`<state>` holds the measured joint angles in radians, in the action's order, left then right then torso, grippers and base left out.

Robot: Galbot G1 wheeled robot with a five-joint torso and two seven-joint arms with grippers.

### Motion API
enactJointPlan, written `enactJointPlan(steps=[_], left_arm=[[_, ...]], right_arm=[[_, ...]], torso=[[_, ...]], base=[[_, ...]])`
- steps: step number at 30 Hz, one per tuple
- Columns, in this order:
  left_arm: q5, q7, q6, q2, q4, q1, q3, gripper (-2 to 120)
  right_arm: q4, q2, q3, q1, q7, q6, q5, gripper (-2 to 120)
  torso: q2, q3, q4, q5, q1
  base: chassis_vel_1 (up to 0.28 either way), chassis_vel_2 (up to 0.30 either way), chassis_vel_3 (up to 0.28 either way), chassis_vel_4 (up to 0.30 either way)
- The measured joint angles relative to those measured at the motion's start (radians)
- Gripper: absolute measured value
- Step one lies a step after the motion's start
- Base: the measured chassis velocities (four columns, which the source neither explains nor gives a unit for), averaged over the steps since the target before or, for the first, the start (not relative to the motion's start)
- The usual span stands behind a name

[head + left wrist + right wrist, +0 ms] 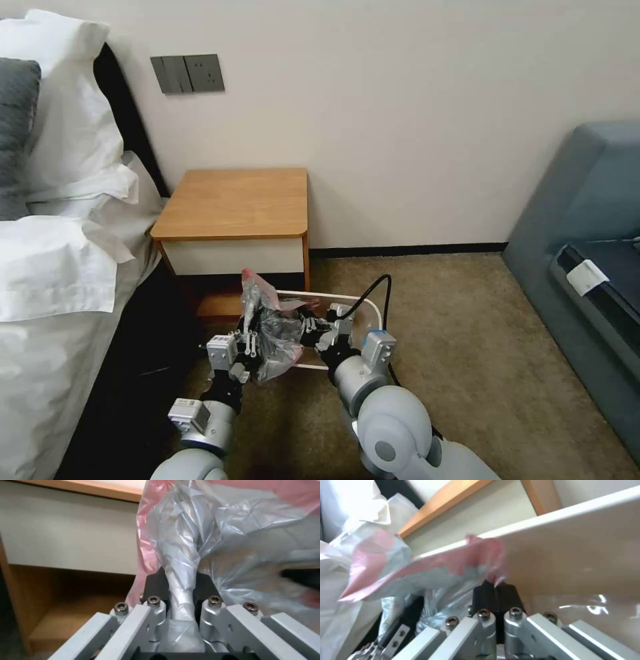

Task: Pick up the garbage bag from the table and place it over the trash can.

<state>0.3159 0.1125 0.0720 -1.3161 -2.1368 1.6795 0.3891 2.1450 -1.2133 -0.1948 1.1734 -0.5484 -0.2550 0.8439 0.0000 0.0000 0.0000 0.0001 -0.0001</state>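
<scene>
- The garbage bag point(273, 327) is thin, crinkled, see-through grey plastic with pink-red edging, bunched up and held off the floor between the two tools, in front of the bench and over the near-left part of the trash can.
- One pink corner of it sticks up above the rest; in the left wrist view the film is twisted into a narrow rope where it is pinched and fans out wider beyond.
- The left tool point(180, 585) is clamped on that twisted strand, its dark pads pressed against the plastic on either side.
- The right tool point(495, 591) has its dark pads closed together on the bag's pink edge, just beside the bin's pale wall.
- The trash can point(363, 303) is cream-beige with a rolled rim and stands on the carpet point(467, 347), directly in front of the bench and lower than it.
- The bench point(233, 203) has an orange-brown wooden top, a white drawer front and an open lower shelf; it stands against the wall.
- A bed with white linen point(60, 267) lies to its left, and a blue-grey sofa point(587, 220) sits well apart on the right.
</scene>
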Motion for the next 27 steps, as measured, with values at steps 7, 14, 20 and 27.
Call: enactJointPlan(steps=[7,14,20,27], left_arm=[[0.022,0.049,-0.019,-0.003,0.007,-0.011,0.005,9],[0.037,0.064,-0.028,-0.003,0.01,-0.017,0.009,9],[0.044,0.068,-0.029,-0.001,0.014,-0.023,0.016,9],[0.056,0.081,-0.03,-0.001,0.018,-0.03,0.027,9]], right_arm=[[0.077,0.034,0.05,0.062,0.0,0.0,-0.002,0],[0.125,0.061,0.116,0.095,0.009,0.0,-0.002,0],[0.153,0.082,0.165,0.11,0.011,-0.001,0.004,0],[0.172,0.106,0.237,0.129,0.01,-0.004,0.018,0]], torso=[[0.0,0.0,0.0,0.0,0.0],[0.0,0.0,-0.0001,0.0,0.0],[0.0,0.0,0.0,0.0,0.0],[0.0,0.0,0.0,-0.0001,0.0]], base=[[0.0,0.0,0.0,0.0],[0.0,0.0,0.0,0.0],[0.0,0.0,0.0,0.0],[0.0,0.0,0.0,0.0]])
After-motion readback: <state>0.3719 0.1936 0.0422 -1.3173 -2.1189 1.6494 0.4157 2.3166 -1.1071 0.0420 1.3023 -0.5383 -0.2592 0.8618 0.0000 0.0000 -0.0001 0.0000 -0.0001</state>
